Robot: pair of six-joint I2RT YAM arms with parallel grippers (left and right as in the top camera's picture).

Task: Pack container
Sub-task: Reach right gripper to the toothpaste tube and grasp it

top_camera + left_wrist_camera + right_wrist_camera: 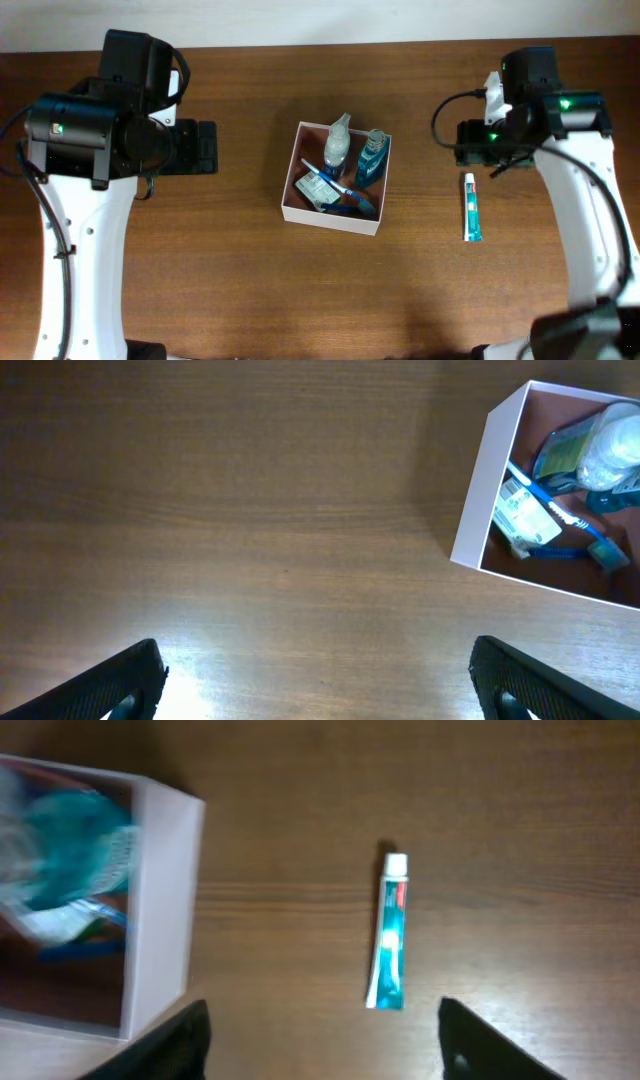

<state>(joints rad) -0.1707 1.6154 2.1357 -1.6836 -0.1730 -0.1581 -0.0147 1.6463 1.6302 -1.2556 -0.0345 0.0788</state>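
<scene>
The container is a square white-walled box with a pinkish-brown inside at the table's middle. It holds a clear bottle, a teal bottle, a sachet and a blue toothbrush. It also shows in the left wrist view and the right wrist view. A teal and white toothpaste tube lies on the table right of the container, also seen in the right wrist view. My left gripper is open and empty over bare wood left of the container. My right gripper is open and empty near the tube.
The brown wooden table extends around the container. Both white arms reach in from the front corners, the left arm and the right arm.
</scene>
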